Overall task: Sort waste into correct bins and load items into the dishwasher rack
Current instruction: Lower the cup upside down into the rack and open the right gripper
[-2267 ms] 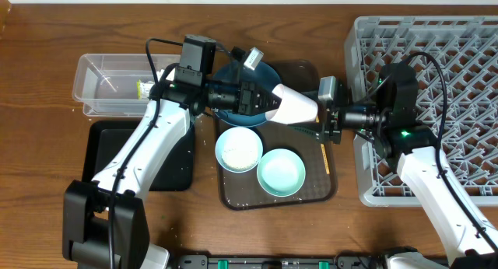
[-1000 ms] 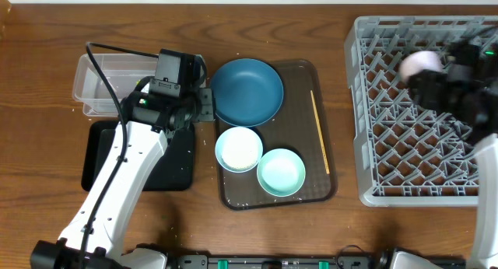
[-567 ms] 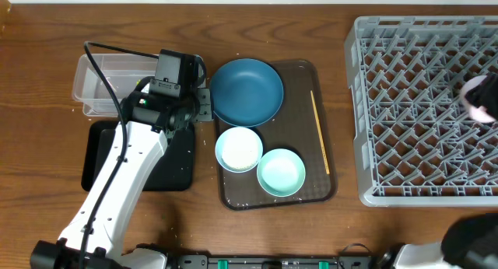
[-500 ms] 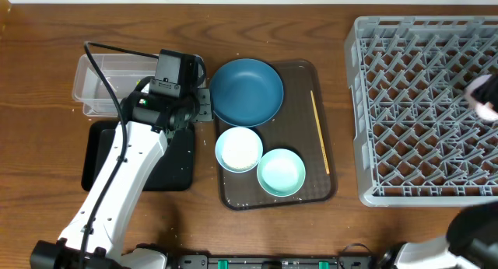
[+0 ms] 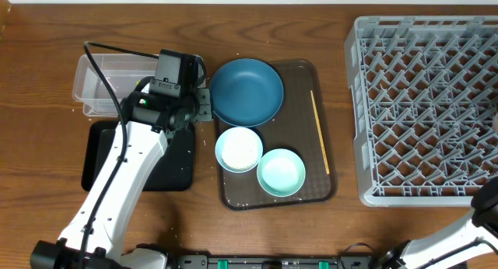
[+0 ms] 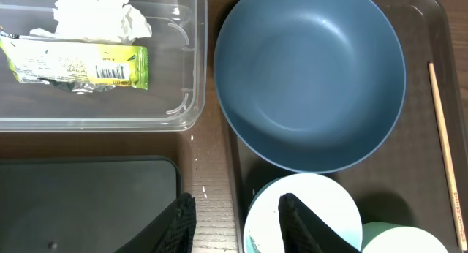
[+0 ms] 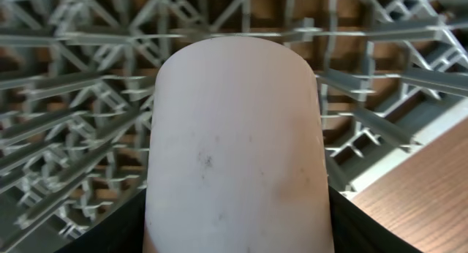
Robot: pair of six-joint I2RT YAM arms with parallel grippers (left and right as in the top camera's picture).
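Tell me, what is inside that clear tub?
A crumpled tissue and a yellow-green wrapper lie in the tub. From overhead the left arm mostly covers them; whatever is beneath them is hidden.

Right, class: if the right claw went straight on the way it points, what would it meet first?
Probably the dishwasher rack, near its edge; the pink cup in the right claw would touch first. Depth unclear.

**Tally from my station**

On the brown serving tray (image 5: 311,187) I count one dark blue plate (image 5: 247,92), two bowls, a white bowl (image 5: 239,148) and a mint-green bowl (image 5: 281,172), and one chopstick (image 5: 320,132). Left of it: one clear tub (image 5: 89,82) holding one wrapper (image 6: 77,65) and one tissue (image 6: 101,12), plus one black tray (image 5: 97,168). Right of it: one rack (image 5: 424,106) and one pink cup (image 7: 235,150).
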